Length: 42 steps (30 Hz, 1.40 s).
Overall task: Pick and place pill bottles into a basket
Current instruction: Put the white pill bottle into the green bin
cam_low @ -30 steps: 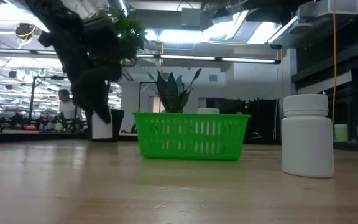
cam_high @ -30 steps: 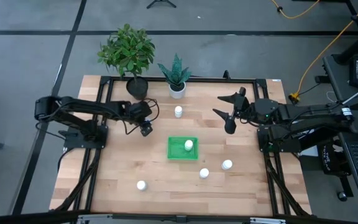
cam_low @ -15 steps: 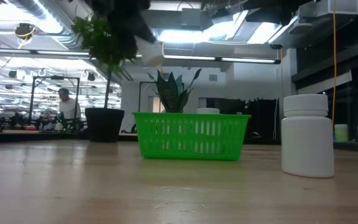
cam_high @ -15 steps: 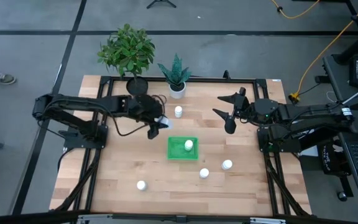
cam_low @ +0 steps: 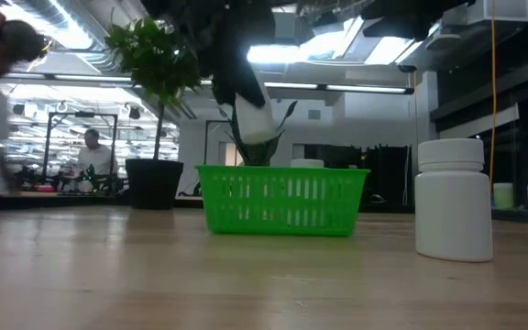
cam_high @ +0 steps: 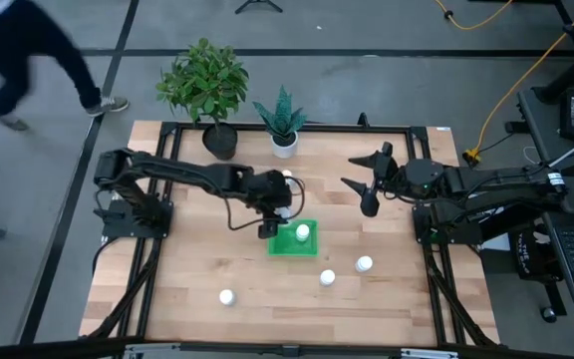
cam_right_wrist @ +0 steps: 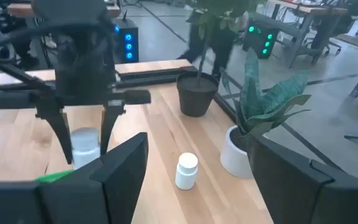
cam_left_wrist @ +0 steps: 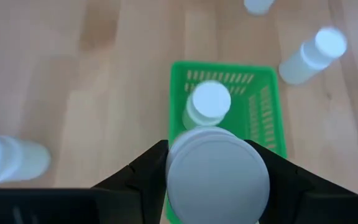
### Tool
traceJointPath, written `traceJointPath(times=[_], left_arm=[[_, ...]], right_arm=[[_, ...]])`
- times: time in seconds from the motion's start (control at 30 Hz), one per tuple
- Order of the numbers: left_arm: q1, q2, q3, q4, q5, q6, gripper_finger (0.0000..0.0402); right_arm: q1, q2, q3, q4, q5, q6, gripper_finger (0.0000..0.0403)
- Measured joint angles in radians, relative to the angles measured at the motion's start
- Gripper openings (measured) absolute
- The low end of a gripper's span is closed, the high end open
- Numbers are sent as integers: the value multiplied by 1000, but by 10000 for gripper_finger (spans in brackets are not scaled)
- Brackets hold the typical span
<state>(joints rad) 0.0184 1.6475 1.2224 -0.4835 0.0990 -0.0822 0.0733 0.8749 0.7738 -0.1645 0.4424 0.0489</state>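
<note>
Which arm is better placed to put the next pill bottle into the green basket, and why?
Left. The left gripper already holds a pill bottle above the green basket, which has one bottle inside. The right gripper hangs open and empty, away from the basket.

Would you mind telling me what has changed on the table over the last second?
The left gripper, shut on a pill bottle, has swung from the left side of the table to just above the green basket. A person has walked in beyond the far left corner. The right gripper, the bottle in the basket, the other four bottles and both plants have stayed put.
</note>
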Motion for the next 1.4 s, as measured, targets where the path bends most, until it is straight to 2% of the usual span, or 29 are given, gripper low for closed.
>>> traceJointPath(times=[0.33,0.77,0.9,1.03,1.27,1.4], left_arm=[[-61,125,2,0,-11,-74,175],[-71,205,2,-15,-41,-144,178],[-71,200,2,-15,-97,-150,240],[-66,177,2,-14,-97,-167,286],[-64,92,40,-63,-87,-167,305],[-77,37,134,-185,-190,-116,305]], right_arm=[[0,0,0,-31,-36,-32,275],[1,0,0,-46,-93,-30,275],[1,0,0,-47,-108,-28,275],[1,0,0,-48,-108,-28,275],[0,0,0,-49,-111,-29,275],[-18,26,2,-58,-200,-31,275]])
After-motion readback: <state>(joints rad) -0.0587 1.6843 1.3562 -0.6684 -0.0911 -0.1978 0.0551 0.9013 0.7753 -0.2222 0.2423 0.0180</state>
